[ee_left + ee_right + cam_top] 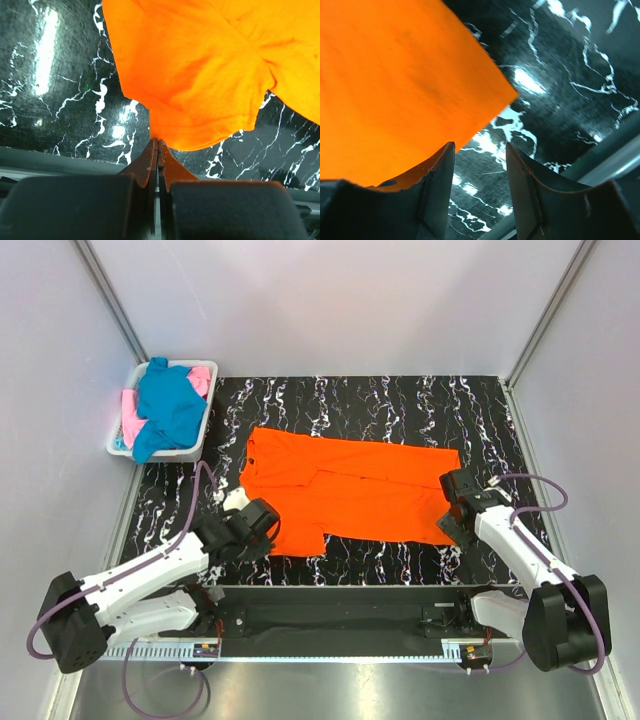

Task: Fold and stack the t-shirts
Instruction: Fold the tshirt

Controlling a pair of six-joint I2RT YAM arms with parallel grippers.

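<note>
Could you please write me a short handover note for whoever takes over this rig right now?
Left gripper: shut at the near sleeve edge of the orange t-shirt, apparently pinching it.
Right gripper: open at the shirt's hem corner, holding nothing.
Things: the orange t-shirt lies partly folded on the table. The teal t-shirt and pink t-shirt lie crumpled in the white basket at the far left corner.
Done: one shirt partly folded, none stacked.
Left: finish folding the orange one, then fold the other two and stack all three.
</note>
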